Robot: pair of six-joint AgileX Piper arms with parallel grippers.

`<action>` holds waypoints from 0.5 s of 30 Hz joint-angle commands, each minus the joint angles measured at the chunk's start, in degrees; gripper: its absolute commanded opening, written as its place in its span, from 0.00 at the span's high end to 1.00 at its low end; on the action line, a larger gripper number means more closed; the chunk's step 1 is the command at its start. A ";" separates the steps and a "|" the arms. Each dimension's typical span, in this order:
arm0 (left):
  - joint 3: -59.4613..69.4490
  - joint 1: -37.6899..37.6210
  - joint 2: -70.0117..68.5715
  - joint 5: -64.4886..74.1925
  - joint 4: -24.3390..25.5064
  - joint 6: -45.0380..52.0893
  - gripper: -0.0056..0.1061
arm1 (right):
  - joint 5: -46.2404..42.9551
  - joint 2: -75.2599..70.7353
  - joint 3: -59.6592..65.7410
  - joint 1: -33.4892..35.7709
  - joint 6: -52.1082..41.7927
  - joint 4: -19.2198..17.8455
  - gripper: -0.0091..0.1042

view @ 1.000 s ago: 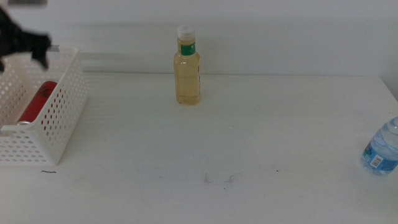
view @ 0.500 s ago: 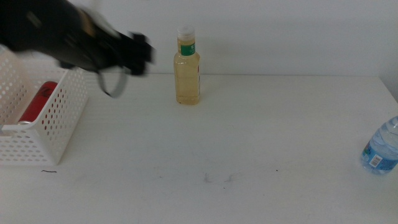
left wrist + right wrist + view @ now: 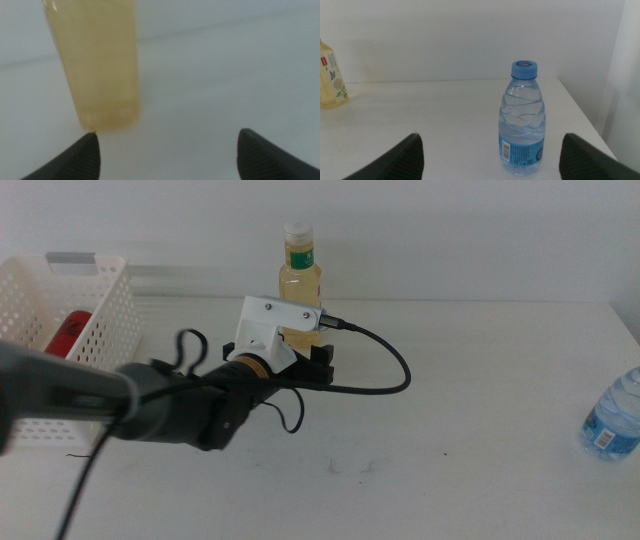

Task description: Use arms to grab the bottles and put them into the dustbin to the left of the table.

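The clear bottle of yellow liquid stands upright at the back middle of the table. My left arm reaches in from the left, and its gripper is just in front of the bottle's base, open and empty. In the left wrist view the bottle stands just beyond the open left gripper, nearer one jaw. The red can lies in the white dustbin at the left. The blue-capped water bottle stands at the right edge; it shows upright ahead of my open right gripper.
A black cable loops from the left wrist over the table. The yellow bottle also shows at the edge of the right wrist view. Faint scuff marks lie near the table's front. The right arm is out of the middle view.
My left arm has swung from over the dustbin rightward and down to the yellow bottle's base. The bottles and the can have not moved.
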 commanded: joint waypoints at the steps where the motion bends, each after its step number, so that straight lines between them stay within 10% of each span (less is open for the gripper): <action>1: -1.94 0.28 4.22 -10.27 -4.08 2.20 0.11 | -0.36 -0.26 0.16 -0.50 -0.31 -0.53 0.26; 15: -5.41 0.67 8.72 -12.84 -15.92 11.16 0.11 | -0.36 -0.26 0.16 -0.50 -0.31 -0.53 0.26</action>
